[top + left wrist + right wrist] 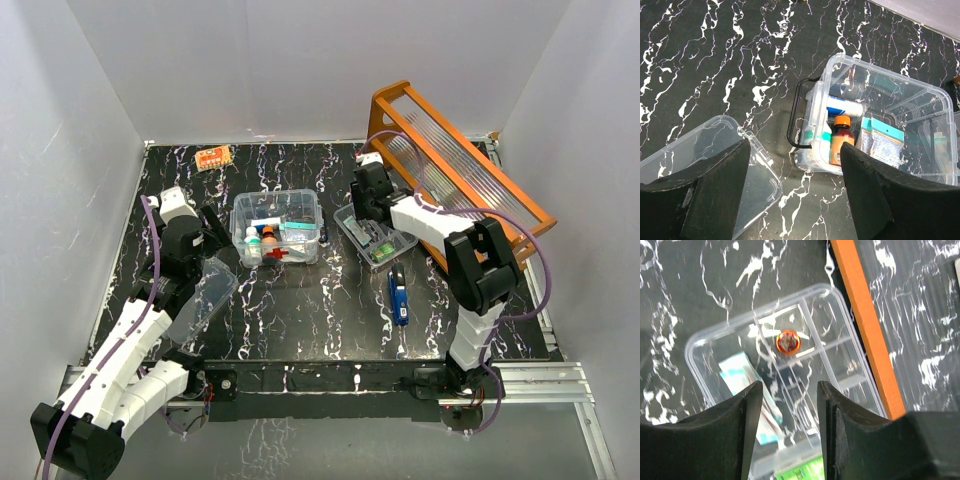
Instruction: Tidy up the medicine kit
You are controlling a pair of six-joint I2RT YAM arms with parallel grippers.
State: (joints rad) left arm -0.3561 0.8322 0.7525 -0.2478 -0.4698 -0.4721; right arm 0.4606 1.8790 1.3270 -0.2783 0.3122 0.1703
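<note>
The medicine kit (300,205) is a clear box with a red cross (278,254), standing open at the table's middle. In the left wrist view the kit (840,62) holds an orange-capped bottle (842,137), sachets (882,142) and a white tube. A dark handle loop (794,120) shows at its near end. Its clear lid (205,290) lies flat on the table left of the box, also in the left wrist view (690,145). My left gripper (215,242) (795,200) is open and empty between lid and box. My right gripper (362,205) (789,405) is open and empty above a clear divided tray (350,222).
The divided tray (705,342) holds a small orange round item (787,341), a teal packet (740,372) and a green item (800,472). The orange wooden rack (460,170) leans close right of it. A blue item (399,295) lies near the front. An orange blister pack (213,157) lies at the back left.
</note>
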